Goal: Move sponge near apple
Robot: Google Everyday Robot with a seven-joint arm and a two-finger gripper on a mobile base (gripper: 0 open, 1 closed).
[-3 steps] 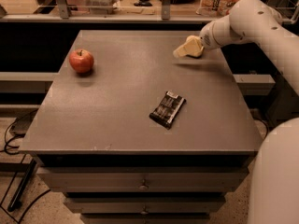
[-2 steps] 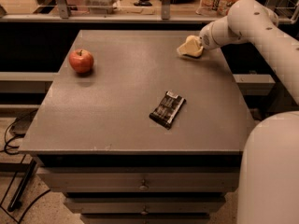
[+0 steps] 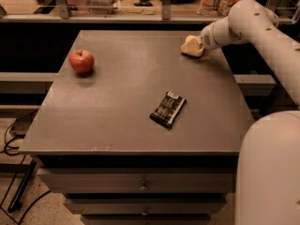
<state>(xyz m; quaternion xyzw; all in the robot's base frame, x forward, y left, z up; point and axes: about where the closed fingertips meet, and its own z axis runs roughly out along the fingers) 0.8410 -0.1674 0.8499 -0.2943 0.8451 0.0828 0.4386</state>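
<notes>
1. Okay, sponge (image 3: 190, 47): mostly hidden under the pale yellow gripper fingers at the back right of the table (image 3: 117, 130), right at the tip of the arm (image 3: 253, 20). It sits low, on or just above the tabletop; can't tell which.
2. Gripper (image 3: 199, 43): at the sponge, over it, with its fingers closing around it. Whether it is clamped on the sponge yet, cannot tell; the cream end of the gripper hides most of the sponge.
3. Change over the last second: the gripper sank slightly and its fingers drew together, with no move toward the apple. Nothing else on the table moved.
4. Apple (image 3: 81, 61): red, stem up, back left of the table, well apart from the sponge, nearly the whole table width between them.
5. Judgement: the task is at the start, at the pickup or contact stage. The carry to the left is not yet begun.
6. Snack wrapper (image 3: 168, 109): dark, striped, lying flat in the middle right, nearer the front, off the straight line from sponge to apple.
7. Robot body (image 3: 269, 172): big white shape at the front right corner. Drawers (image 3: 140, 186) under the tabletop, cables (image 3: 9, 137) on the floor to the left.
</notes>
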